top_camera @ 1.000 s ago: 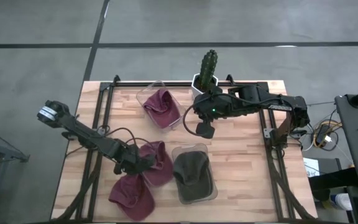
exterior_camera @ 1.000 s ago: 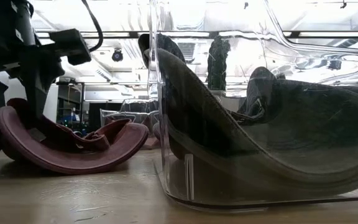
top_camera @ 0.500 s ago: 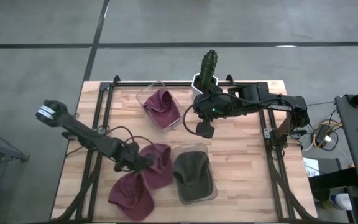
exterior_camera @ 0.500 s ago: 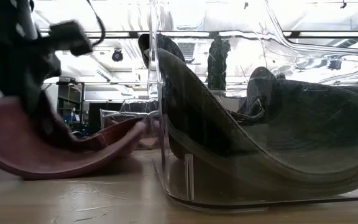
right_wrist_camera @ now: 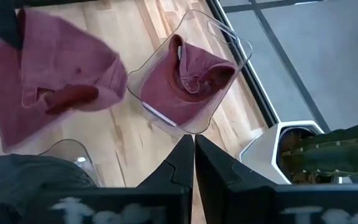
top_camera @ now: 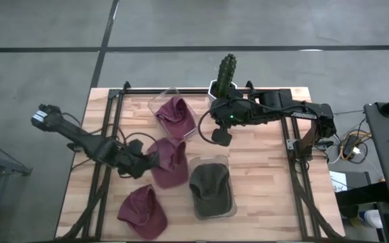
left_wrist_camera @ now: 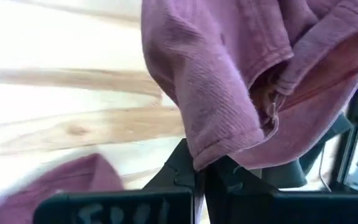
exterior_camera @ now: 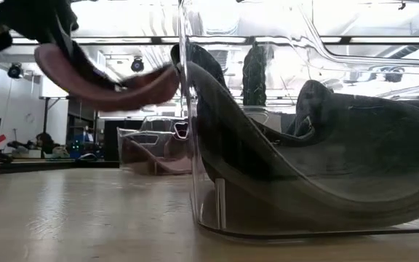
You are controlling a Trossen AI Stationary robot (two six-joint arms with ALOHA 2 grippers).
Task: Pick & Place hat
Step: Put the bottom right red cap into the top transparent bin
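Note:
A maroon hat [top_camera: 169, 162] hangs above the wooden table [top_camera: 262, 175], with my left gripper [top_camera: 142, 163] shut on its left edge. In the low view this hat [exterior_camera: 108, 76] floats well above the tabletop. A second maroon hat [top_camera: 142, 212] lies on the table near the front left. A third maroon hat [top_camera: 175, 116] sits in a clear bin at the back. A dark olive hat [top_camera: 211, 189] fills a clear bin [top_camera: 229, 202] near the front. My right gripper [top_camera: 219, 140] is shut and empty above the table's middle. My left gripper pinches the hat's fabric edge [left_wrist_camera: 211, 155] between its two fingers. The fingers come from the table's left, angled mostly downward. The hat is lifted clear of the table and droops past the fingertips, its brim [exterior_camera: 144, 84] curved and pointing toward the olive hat's bin.
A potted cactus [top_camera: 227, 73] stands at the far edge behind my right arm. The clear bin with the maroon hat [right_wrist_camera: 185, 81] is just left of my right gripper. Black frame rails [top_camera: 107, 128] run along both sides of the table.
My left gripper has risen and gone a little toward the far edge, taking the maroon hat with it. The hat lay on the table beside the olive hat's bin; now it hangs clear above the tabletop. The other maroon hat has stayed at the front left.

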